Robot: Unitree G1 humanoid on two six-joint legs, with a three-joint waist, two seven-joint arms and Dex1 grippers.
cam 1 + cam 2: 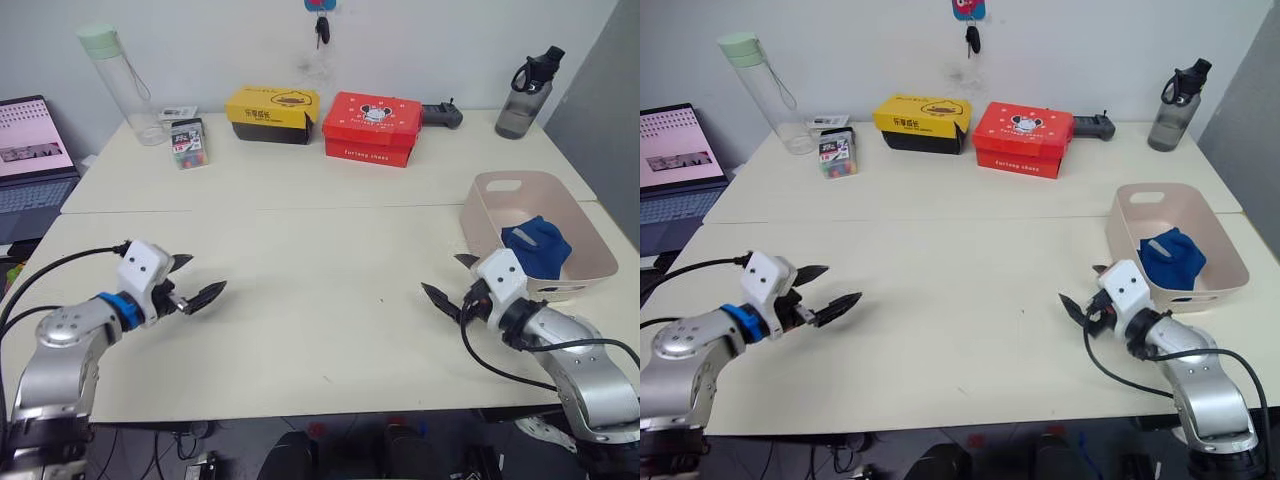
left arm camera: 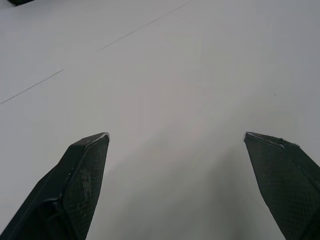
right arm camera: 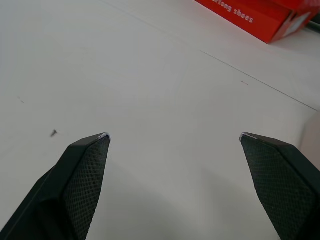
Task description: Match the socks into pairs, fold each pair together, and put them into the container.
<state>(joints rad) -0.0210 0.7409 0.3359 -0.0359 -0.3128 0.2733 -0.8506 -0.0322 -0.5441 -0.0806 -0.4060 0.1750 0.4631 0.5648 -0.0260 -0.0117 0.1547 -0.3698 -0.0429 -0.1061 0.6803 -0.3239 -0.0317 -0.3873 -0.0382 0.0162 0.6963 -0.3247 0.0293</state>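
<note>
Left eye view: pale cream counter (image 1: 320, 300) made of two slabs, seam running 9 to 3 o'clock; grey wall behind. Pinkish-beige rectangular plastic tub (image 1: 480, 225) sits at 3 o'clock, long axis 12 to 6, slot handle at its 12 end. Blue fabric socks (image 1: 537, 247) bundled inside it. Left claw (image 1: 190, 281) wide open, empty, low over counter at 8 o'clock. Right claw (image 1: 452, 279) wide open, empty, just beside tub. At 12 o'clock: red cardboard box (image 1: 372, 127), yellow-and-black box (image 1: 271, 114); clear bottle (image 1: 122, 85) at 10 to 11, dark bottle (image 1: 528, 95) at 1 to 2. Laptop (image 1: 30, 160) at 10 o'clock.
</note>
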